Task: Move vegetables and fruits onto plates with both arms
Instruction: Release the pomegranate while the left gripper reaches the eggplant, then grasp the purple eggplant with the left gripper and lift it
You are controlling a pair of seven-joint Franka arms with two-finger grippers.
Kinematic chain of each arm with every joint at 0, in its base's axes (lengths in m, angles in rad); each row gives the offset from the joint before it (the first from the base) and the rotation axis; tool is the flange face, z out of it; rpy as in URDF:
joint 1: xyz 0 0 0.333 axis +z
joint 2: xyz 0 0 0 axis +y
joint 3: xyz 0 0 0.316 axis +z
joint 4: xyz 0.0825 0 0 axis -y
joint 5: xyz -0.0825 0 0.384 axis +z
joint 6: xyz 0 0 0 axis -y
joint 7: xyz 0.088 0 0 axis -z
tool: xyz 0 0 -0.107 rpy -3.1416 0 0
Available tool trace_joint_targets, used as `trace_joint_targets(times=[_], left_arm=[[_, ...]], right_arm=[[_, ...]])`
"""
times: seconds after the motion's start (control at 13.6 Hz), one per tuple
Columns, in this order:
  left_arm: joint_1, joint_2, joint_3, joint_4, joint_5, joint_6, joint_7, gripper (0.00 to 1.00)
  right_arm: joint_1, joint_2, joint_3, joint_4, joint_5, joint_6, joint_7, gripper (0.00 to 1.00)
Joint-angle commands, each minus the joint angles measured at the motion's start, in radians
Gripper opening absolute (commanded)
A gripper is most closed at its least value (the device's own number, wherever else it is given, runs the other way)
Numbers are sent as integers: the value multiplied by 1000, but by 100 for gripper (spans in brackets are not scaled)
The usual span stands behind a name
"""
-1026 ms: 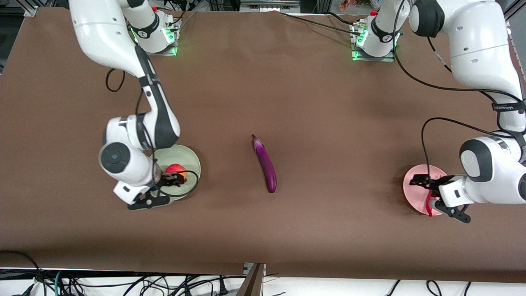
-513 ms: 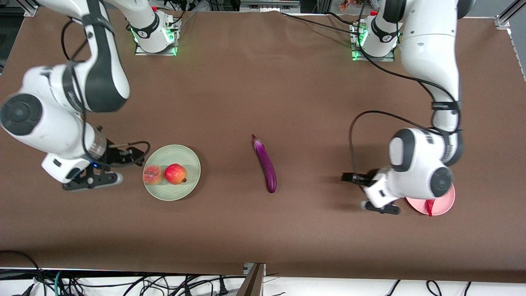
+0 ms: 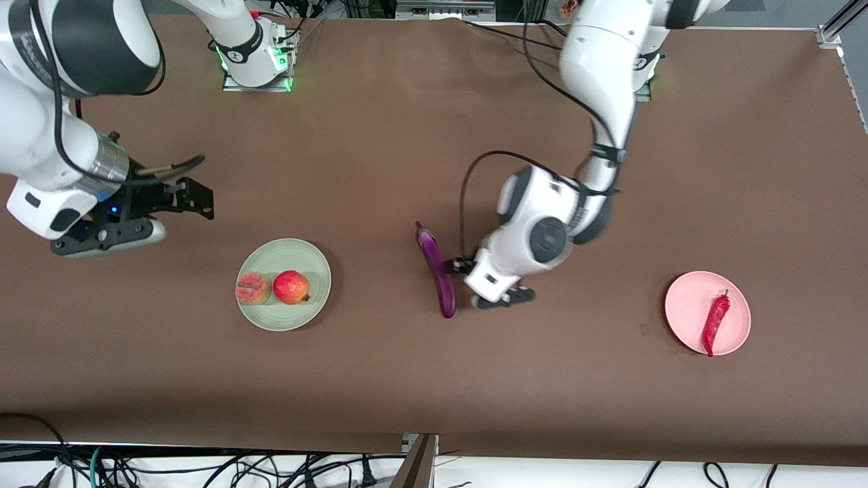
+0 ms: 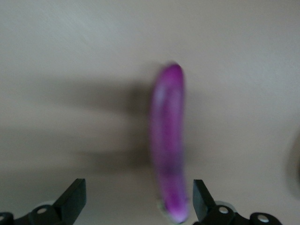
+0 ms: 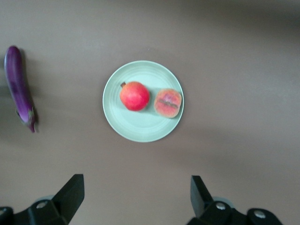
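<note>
Left gripper [image 3: 468, 281]: low over the middle of the table, right beside the eggplant, jaws spread wide with nothing between them; its wrist view shows both black fingertips [image 4: 72, 199] apart, the blurred purple body close to one of them.
Right gripper [image 3: 173, 207]: up in the air over bare brown cloth toward the right arm's end of the table, jaws wide apart and empty.
Eggplant [image 3: 437, 271]: lying on the tablecloth mid-table, between the two plates and well apart from both, stem end pointing toward the robots' bases.
Green plate [image 3: 305, 315]: toward the right arm's end, carrying both fruits.
Peach [image 3: 251, 289]: on the green plate, at its edge toward the right arm's end, just beside the pomegranate.
Pomegranate [image 3: 291, 287]: on the green plate, near its middle.
Pink plate [image 3: 685, 298]: toward the left arm's end of the table.
Red chili pepper [image 3: 715, 322]: on the pink plate, lying lengthwise, green stem toward the bases, tip at the rim nearest the front camera.
</note>
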Motion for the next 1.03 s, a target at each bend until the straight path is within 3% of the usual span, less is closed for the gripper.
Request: trace_joint_targets(times=[0.0,0.29,0.37,0.44,0.66,0.81,0.95], left_arm=[[-87,50,26,-16,12,117,-105,100],[-77,63,29,-15,35,142,-97,100],[-80,63,27,-16,35,142,-102,92],[-83,67,26,-15,35,144,-99,60],[-83,100,23,-10,21,145,-94,13],[-87,107,21,-7,25,147,-94,0],[-69,91,32,-6,37,132,-64,0]], right_arm=[[-177,-101,161,-124,-47,3,-5,100],[-259,-212,161,-201,-100,-48,-6,100],[-262,-227,161,-201,-106,-72,-6,100],[-262,-229,159,-198,-122,-100,-6,100],[-263,-233,179,-192,-186,-126,-11,100],[-265,-230,156,-189,-176,-132,-44,100],[-265,-220,141,-183,-162,-132,-60,100]])
